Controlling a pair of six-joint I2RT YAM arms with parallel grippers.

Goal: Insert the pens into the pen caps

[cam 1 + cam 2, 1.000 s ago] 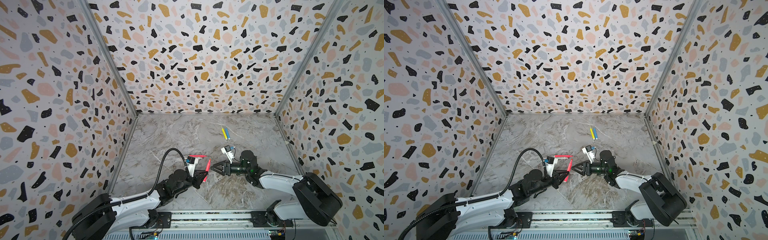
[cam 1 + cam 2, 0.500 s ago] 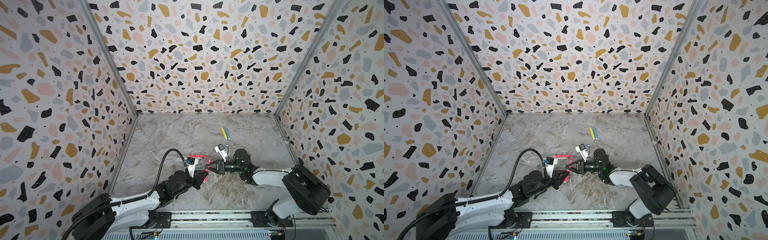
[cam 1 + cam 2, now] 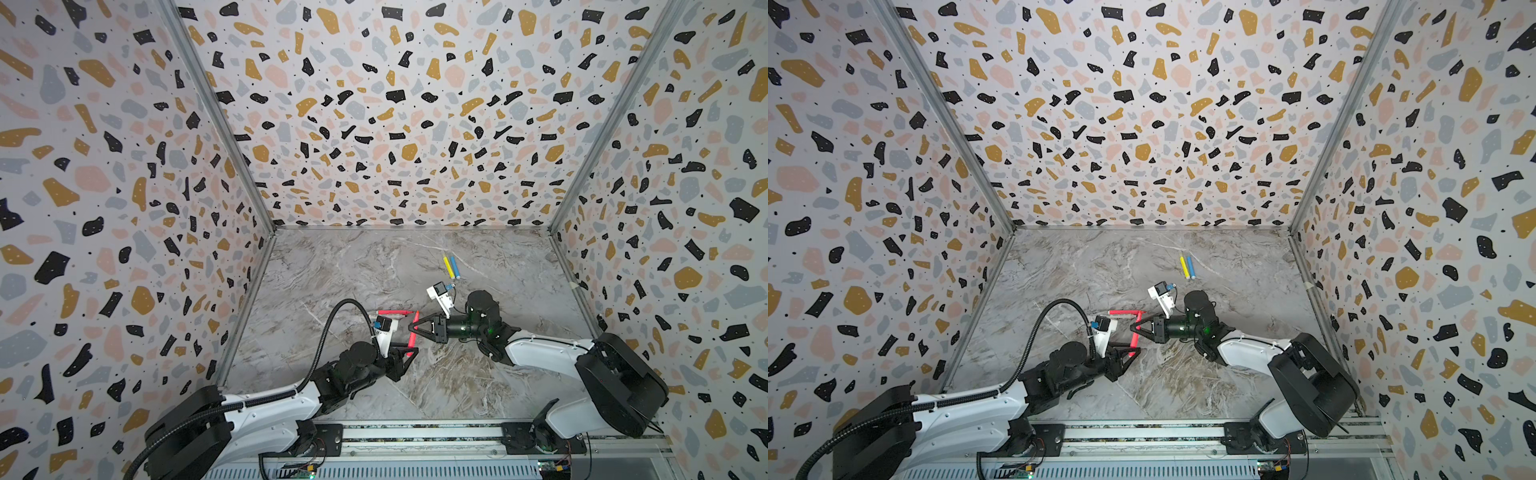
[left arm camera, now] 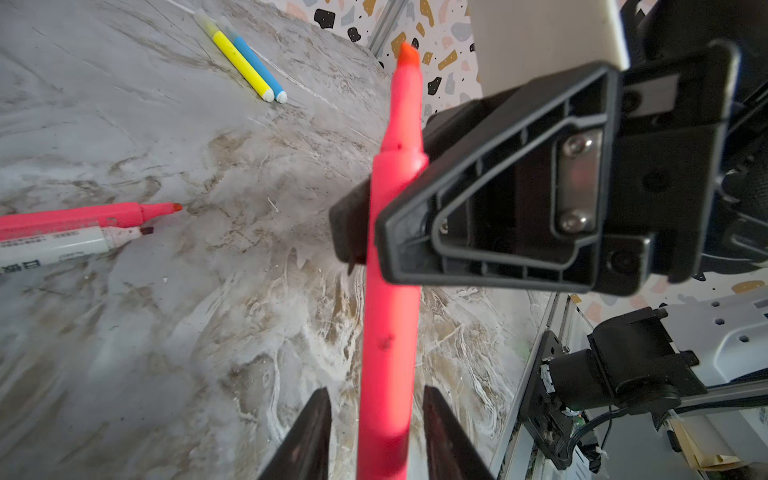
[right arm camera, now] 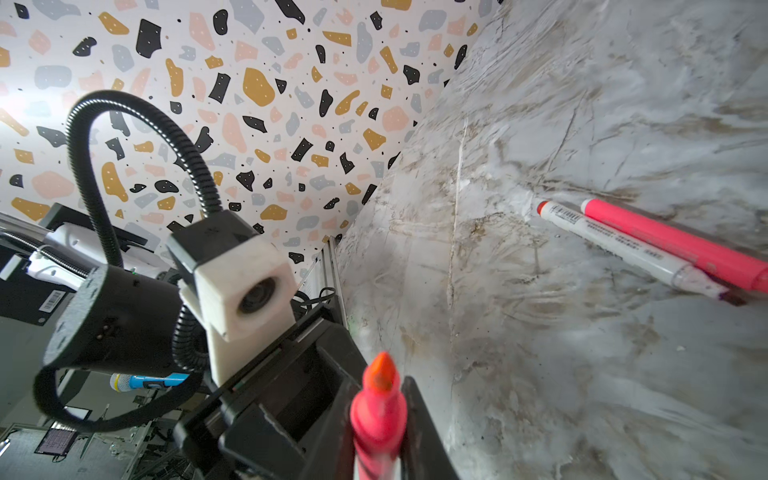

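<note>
Right gripper [image 4: 365, 237] clamped on neon pink marker [image 4: 388, 332] below its tip, left gripper [image 4: 374, 392] jaws slightly parted, flanking the marker's lower end

Table [image 3: 449, 390]: marble-look top, matt, scuffed and scratched. Walls [image 3: 374, 124]: matt terrazzo print; bare metal corner rails [image 3: 249, 183]. Pink pen [image 4: 388, 291] in right gripper [image 3: 412, 328]: smooth satin plastic, few dark nicks. Its fingers [image 4: 519, 266]: matt black ribbed moulded plastic, shiny metal plate [image 4: 577, 183] with two screws. Yellow pen [image 4: 243, 66], blue pen [image 4: 259, 68] at 3 o'clock from it: smooth plastic. White marker [image 5: 623, 249]: smooth, printed. Cable conduit [image 5: 189, 153]: corrugated black plastic.
</note>
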